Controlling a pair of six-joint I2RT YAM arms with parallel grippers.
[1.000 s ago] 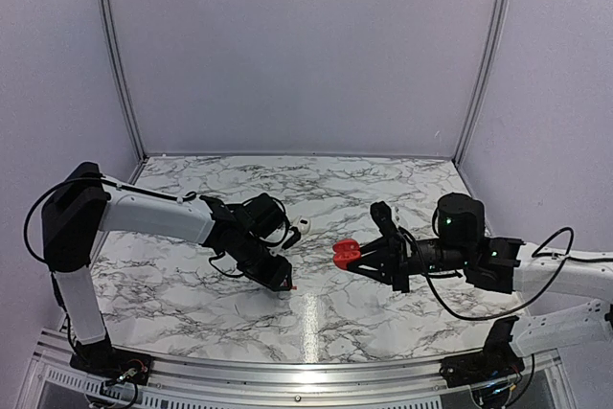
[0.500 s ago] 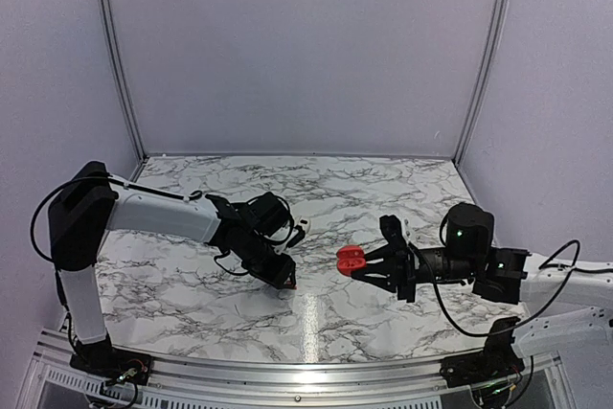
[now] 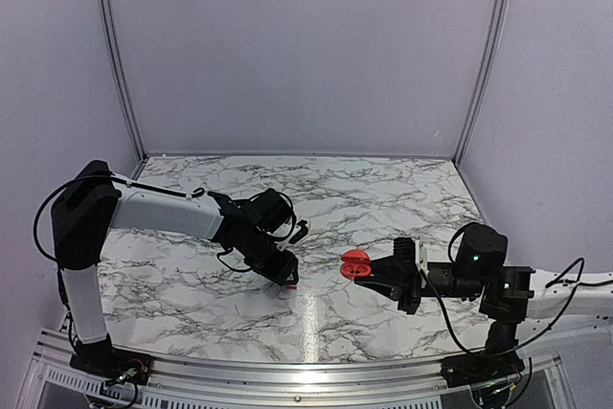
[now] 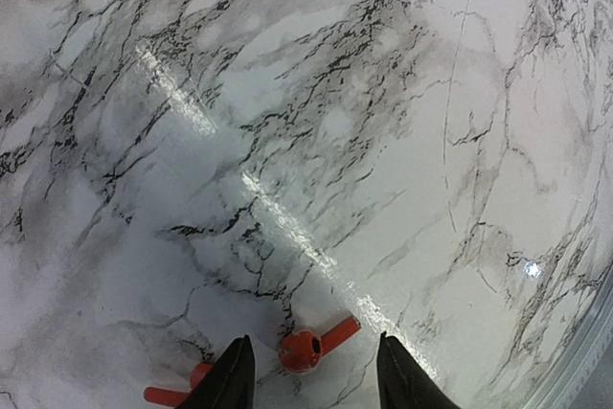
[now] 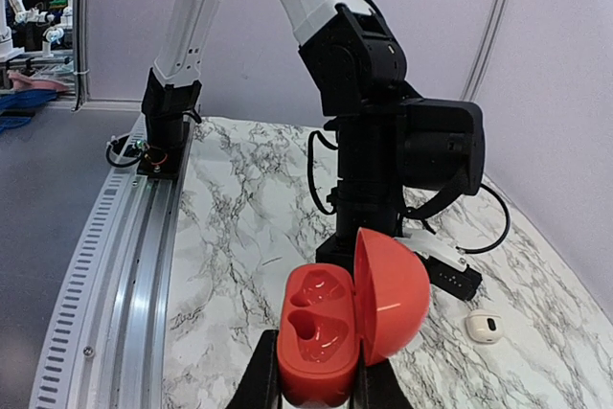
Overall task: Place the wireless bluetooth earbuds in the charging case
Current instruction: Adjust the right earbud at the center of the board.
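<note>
Left gripper (image 4: 313, 356) hangs low with its jaws apart, and one red earbud (image 4: 300, 351) lies on the marble between the fingertips, untouched. The second earbud (image 4: 172, 394) sits just outside the left finger. Right gripper (image 5: 316, 382) is clamped on the open red charging case (image 5: 330, 332), both slots empty. Nothing is inserted yet, and both buds are still to go.
</note>
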